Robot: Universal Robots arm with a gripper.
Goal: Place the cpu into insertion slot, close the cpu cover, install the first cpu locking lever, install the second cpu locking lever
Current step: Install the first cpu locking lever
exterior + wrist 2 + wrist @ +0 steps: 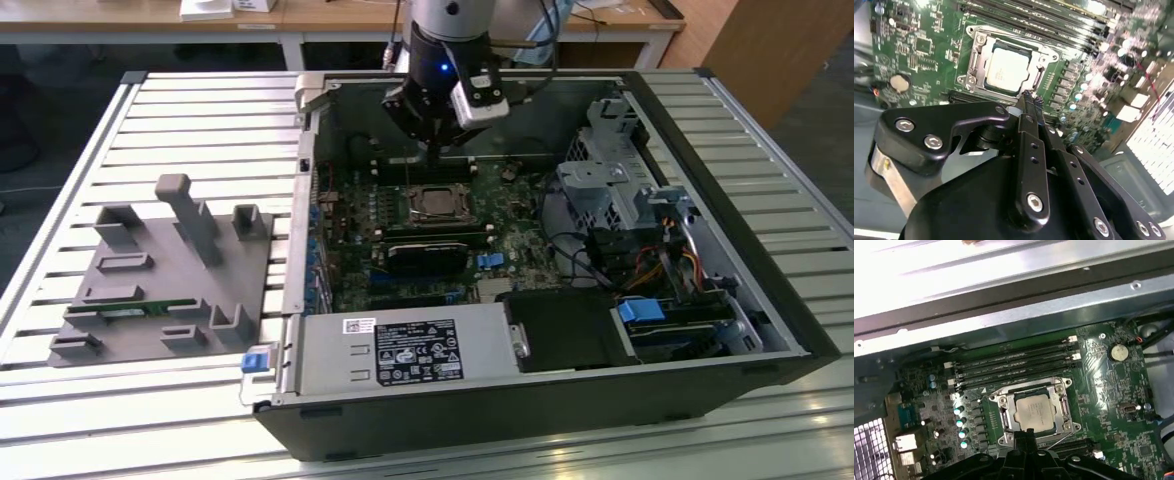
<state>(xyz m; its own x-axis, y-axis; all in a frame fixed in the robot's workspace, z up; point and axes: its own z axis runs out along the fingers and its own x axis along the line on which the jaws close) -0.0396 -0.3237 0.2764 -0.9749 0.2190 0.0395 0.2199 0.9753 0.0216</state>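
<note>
The cpu (1006, 70) (1033, 411) lies flat in its socket on the green motherboard, its dull silver top facing up. The cpu cover (980, 56) (1002, 412) is down around it as a thin metal frame. A thin wire lever (1058, 439) runs along the socket's edge near the fingertips. My gripper (1032, 98) (1026, 436) hangs just over that edge of the socket, shut, with nothing seen between its fingers. In the exterior view the gripper (446, 160) is inside the open computer case, above the socket (437, 203).
Memory slots (1014, 362) run beside the socket and a coin battery (1118, 352) sits further off. A black module (427, 252), the power supply (400, 350) and a drive cage (614, 180) crowd the case. A grey fixture (160, 270) lies on the slatted table at the exterior view's left.
</note>
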